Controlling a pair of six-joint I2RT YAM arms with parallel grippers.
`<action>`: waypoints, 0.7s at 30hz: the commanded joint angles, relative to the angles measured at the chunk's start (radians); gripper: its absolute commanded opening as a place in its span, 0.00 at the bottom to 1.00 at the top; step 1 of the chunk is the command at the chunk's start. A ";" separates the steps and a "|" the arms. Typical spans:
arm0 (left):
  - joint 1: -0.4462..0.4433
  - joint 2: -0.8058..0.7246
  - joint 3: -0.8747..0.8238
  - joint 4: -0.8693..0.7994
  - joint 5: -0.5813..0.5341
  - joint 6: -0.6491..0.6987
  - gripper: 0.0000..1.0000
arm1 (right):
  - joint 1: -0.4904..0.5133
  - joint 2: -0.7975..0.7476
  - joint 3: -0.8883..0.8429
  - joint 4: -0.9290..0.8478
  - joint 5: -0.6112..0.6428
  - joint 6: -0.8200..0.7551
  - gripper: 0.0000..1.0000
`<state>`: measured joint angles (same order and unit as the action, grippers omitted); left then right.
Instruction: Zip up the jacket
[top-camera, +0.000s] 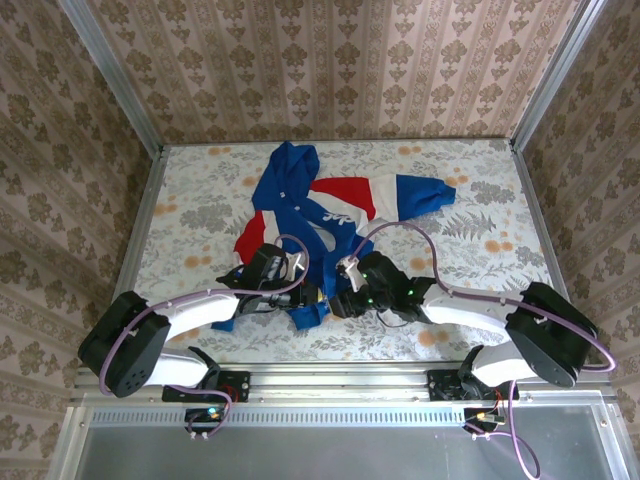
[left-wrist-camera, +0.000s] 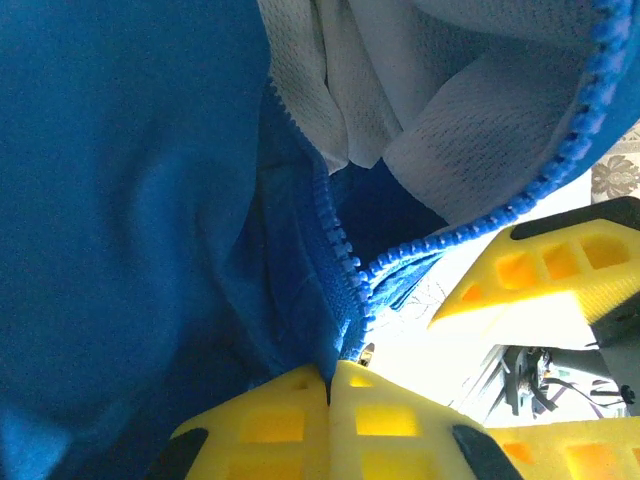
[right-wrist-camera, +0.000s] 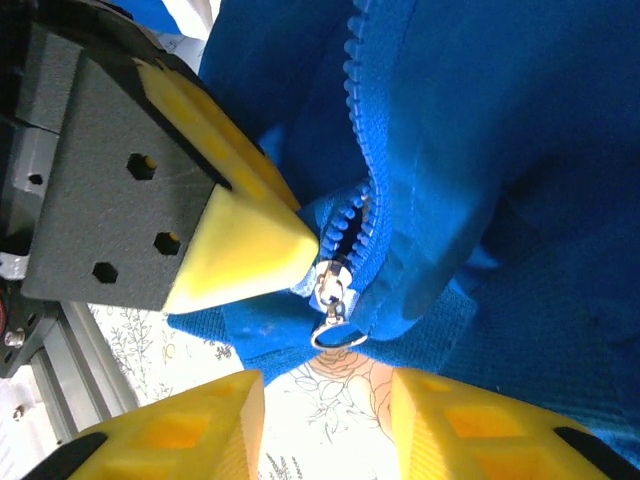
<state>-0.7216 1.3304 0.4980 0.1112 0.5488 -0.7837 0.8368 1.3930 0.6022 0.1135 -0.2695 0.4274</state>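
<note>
The jacket (top-camera: 322, 205) lay spread over the middle of the bench (top-camera: 490, 255), its hem toward the arms. My left claw (left-wrist-camera: 330, 375) was pressed fully together, pinching the blue hem at the foot of the zip. My right claw (right-wrist-camera: 325, 390) stood partly open with nothing in it, its fingers just short of the pull ring (right-wrist-camera: 337, 335) hanging from the slider (right-wrist-camera: 331, 283). Beyond the slider, the zip teeth lay apart.
</note>
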 joint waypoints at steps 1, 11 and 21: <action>0.007 0.003 0.031 -0.017 0.023 0.025 0.00 | 0.004 0.042 0.008 0.048 -0.015 0.009 0.40; 0.007 0.003 0.040 -0.026 0.028 0.027 0.00 | 0.008 0.095 0.009 0.116 -0.040 0.028 0.49; 0.001 0.009 0.059 -0.029 0.022 0.025 0.00 | 0.013 0.148 0.075 0.068 0.004 0.037 0.47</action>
<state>-0.7185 1.3308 0.5205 0.0929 0.5545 -0.7811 0.8425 1.5219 0.6422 0.1989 -0.2943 0.4507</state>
